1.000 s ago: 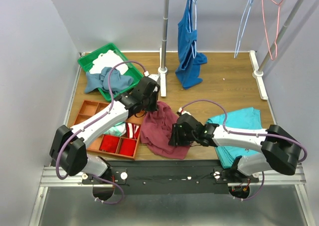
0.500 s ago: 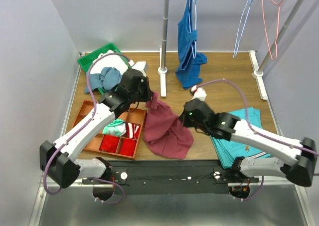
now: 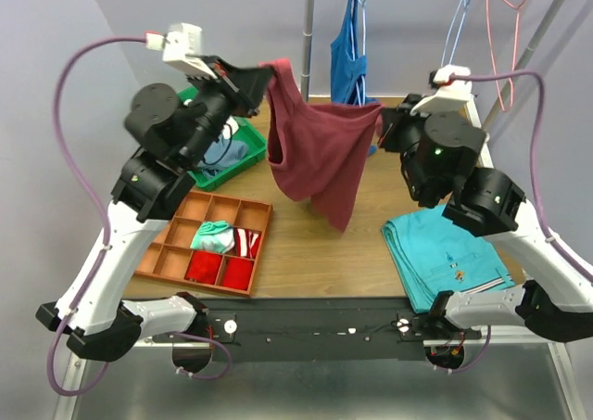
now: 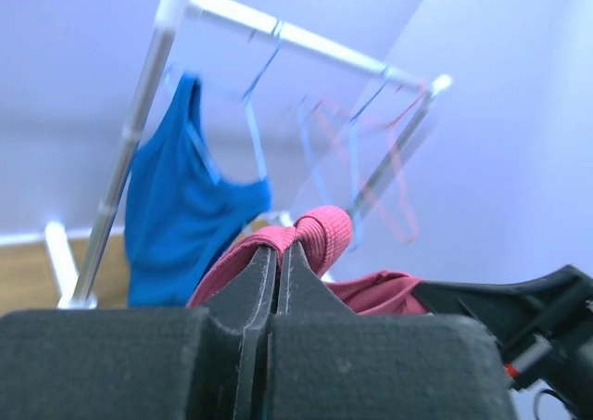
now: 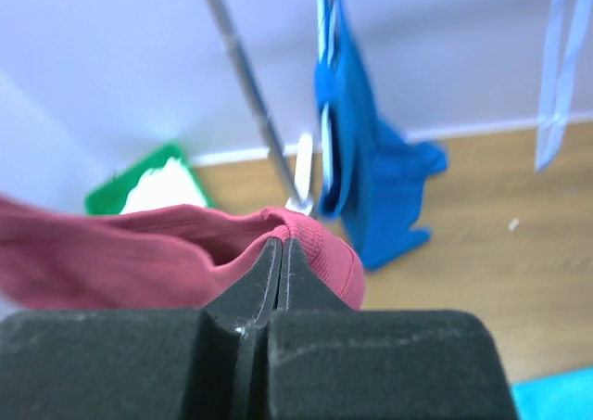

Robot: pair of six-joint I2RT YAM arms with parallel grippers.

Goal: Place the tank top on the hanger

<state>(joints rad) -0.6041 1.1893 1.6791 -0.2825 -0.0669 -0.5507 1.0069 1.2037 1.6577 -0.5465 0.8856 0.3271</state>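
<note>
The maroon tank top (image 3: 315,156) hangs in the air, stretched between my two grippers above the table. My left gripper (image 3: 264,72) is shut on one strap (image 4: 320,235), its jaws pressed together (image 4: 278,248). My right gripper (image 3: 383,123) is shut on the other edge (image 5: 315,244), with the cloth trailing left (image 5: 130,248). The pale blue-white hanger (image 3: 456,35) hangs empty on the rail at the back right, behind and right of the right gripper. It also shows at the right edge of the right wrist view (image 5: 561,58).
A royal-blue tank top (image 3: 350,68) hangs on its own hanger beside the upright pole (image 3: 308,31). A salmon-pink hanger (image 3: 505,44) hangs far right. Turquoise trousers (image 3: 445,248) lie at the front right. An orange divided tray (image 3: 208,244) and a green bin (image 3: 246,146) sit at the left.
Both arms rose from the table and spread apart, lifting the maroon tank top off the wood. It now hangs stretched between them near the rack.
</note>
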